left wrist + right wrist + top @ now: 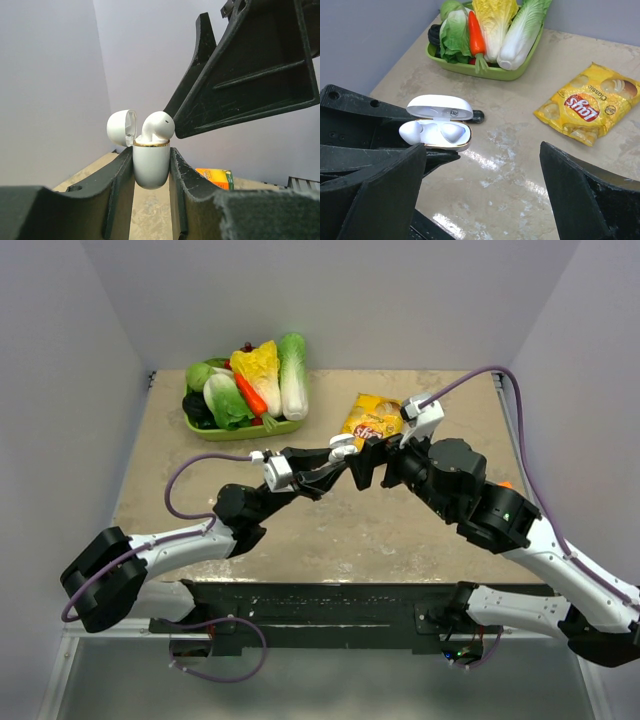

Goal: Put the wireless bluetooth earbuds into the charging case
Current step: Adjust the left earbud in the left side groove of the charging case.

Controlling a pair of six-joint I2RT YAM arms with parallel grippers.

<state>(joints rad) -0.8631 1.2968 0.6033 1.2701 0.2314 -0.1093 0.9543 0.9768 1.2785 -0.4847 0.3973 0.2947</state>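
The left fingers pinch one glossy, gold-rimmed white charging case holding two smooth earbuds; right fingers spread.

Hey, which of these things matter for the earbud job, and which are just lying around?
For the job: charging case, lid open, gripped by the left tool; white earbuds in it; right tool, open.
Lying about: green tray of vegetables; yellow chips bag.

"Lay's Classic" on chip bag
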